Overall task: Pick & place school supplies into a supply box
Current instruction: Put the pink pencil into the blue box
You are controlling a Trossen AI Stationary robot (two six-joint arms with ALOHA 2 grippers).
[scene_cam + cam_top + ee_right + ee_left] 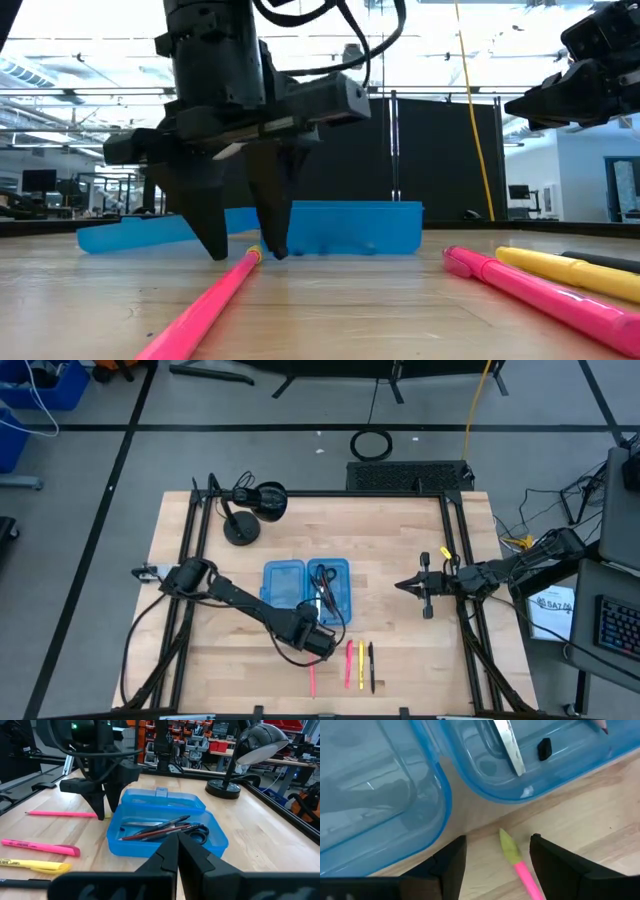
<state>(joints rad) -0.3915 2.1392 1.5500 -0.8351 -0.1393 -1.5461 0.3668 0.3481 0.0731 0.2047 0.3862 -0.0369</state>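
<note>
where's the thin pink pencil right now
In the high view, the pink pencil lies on the table near its front edge, just below the blue supply box, its tip between the left gripper's open fingers.

Blue supply box [165, 832] holds scissors [197, 832] and pencils [155, 831] — pink pen [60, 813], lamp [240, 760] alongside.

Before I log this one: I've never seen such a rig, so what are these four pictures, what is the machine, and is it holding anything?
It is a table-top robot with two dark arms. One picture looks straight down, one level across the table, and one comes from each wrist. The left gripper stands low with its fingers open on either side of the tip of a pink pencil that lies on the wood; nothing is held. The right gripper waits shut at the table's right side. The blue supply box lies open, with scissors and some pens inside. A pink marker, a yellow marker and a black pen lie beside it. A black desk lamp stands at the back.
</note>
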